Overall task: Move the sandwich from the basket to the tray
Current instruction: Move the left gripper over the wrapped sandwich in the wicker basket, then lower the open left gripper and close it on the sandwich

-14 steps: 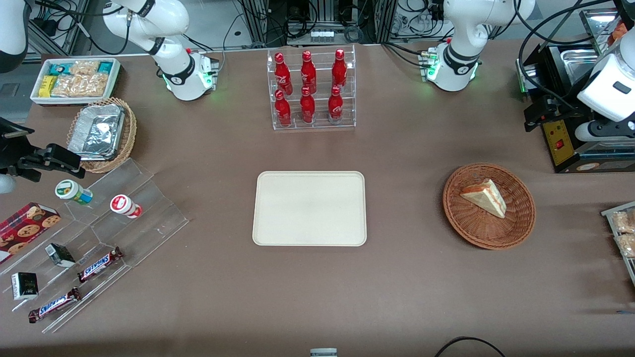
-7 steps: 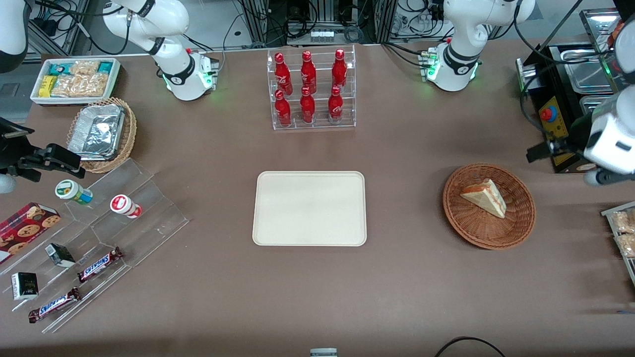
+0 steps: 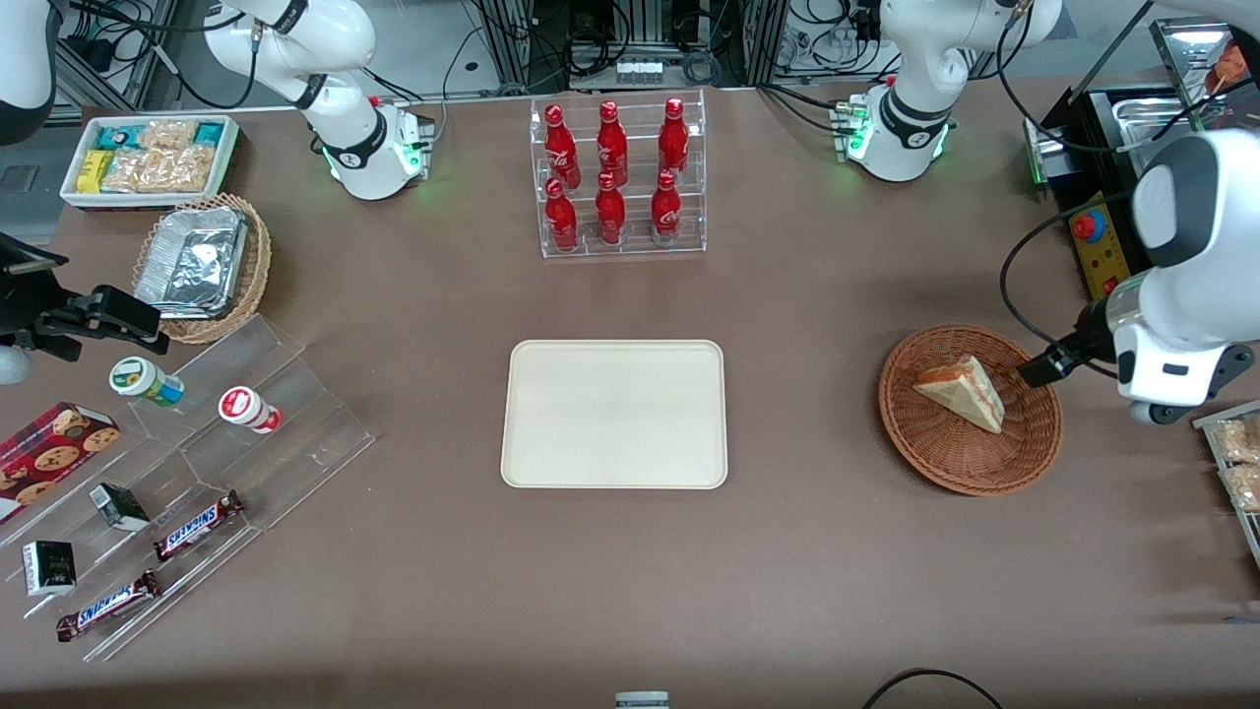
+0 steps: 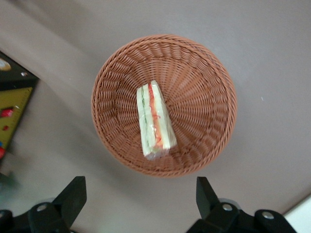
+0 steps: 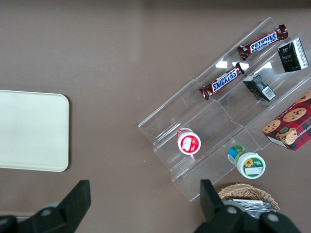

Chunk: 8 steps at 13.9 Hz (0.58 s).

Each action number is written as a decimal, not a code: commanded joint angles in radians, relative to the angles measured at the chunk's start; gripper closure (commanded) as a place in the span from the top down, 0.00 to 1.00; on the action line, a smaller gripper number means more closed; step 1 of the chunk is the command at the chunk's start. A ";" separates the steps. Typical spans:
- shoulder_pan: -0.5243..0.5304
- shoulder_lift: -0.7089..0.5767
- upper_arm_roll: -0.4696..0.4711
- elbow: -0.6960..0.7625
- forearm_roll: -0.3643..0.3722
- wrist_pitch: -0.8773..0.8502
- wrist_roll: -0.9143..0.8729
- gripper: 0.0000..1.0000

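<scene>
One second back the left arm sat out by the black equipment at the working arm's end of the table (image 3: 807,551); half a second back it was nearer; now we find it beside the basket (image 3: 970,409), at the rim that faces the working arm's end. Hand (image 4: 141,196) is open: in the wrist view we see both fingers (image 4: 73,194) spread wide, above the table just off the basket rim, touching nothing. Sandwich (image 3: 961,393) unmoved, lying in the basket's bowl, filling edge visible from the wrist camera (image 4: 155,121). Tray (image 3: 615,414) bare, mid-table, well apart from the basket toward the parked arm. We read this as approach nearly done, grasp not begun. Our guess: the hand must shift over the wedge and drop before closing.
</scene>
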 commanded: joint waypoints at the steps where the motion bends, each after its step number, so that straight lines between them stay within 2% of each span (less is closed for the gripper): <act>1: 0.000 -0.026 0.000 -0.147 0.001 0.144 -0.180 1.00; 5: 0.001 -0.019 0.005 -0.369 -0.002 0.454 -0.337 0.99; 8: 0.000 0.017 0.028 -0.401 -0.002 0.504 -0.340 1.00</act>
